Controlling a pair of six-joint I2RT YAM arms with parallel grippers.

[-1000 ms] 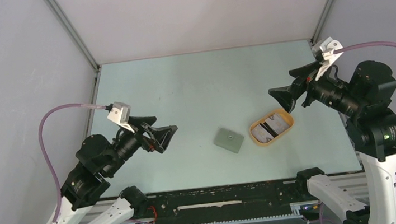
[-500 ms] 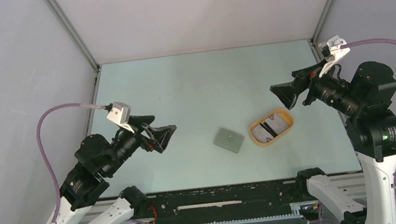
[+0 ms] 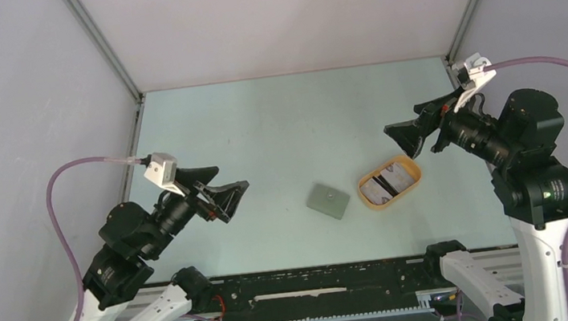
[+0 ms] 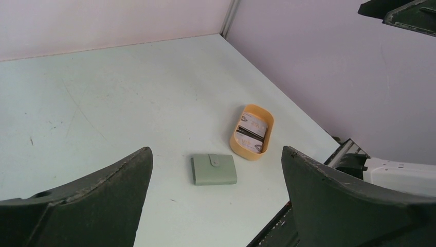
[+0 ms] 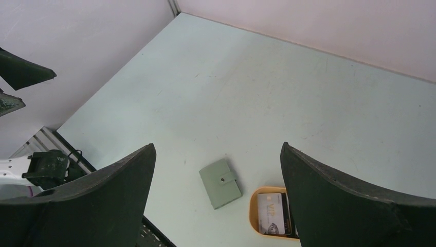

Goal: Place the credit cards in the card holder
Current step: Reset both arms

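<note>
The grey-green card holder (image 3: 329, 200) lies closed and flat on the table, snap tab up; it also shows in the left wrist view (image 4: 214, 169) and the right wrist view (image 5: 220, 182). The credit cards (image 3: 390, 181), pale and black, lie stacked in a tan-yellow oval tray (image 3: 372, 200) just right of it, seen too in the left wrist view (image 4: 252, 131) and the right wrist view (image 5: 271, 212). My left gripper (image 3: 233, 199) is open and empty, raised left of the holder. My right gripper (image 3: 405, 137) is open and empty, raised above the tray's far side.
Pale walls enclose the table at the back and both sides, with metal corner posts (image 3: 102, 44). A black rail (image 3: 318, 279) runs along the near edge between the arm bases.
My left arm has drawn slightly back and left. My right gripper has shifted a little; both stay open. The card holder and tray have not moved.
</note>
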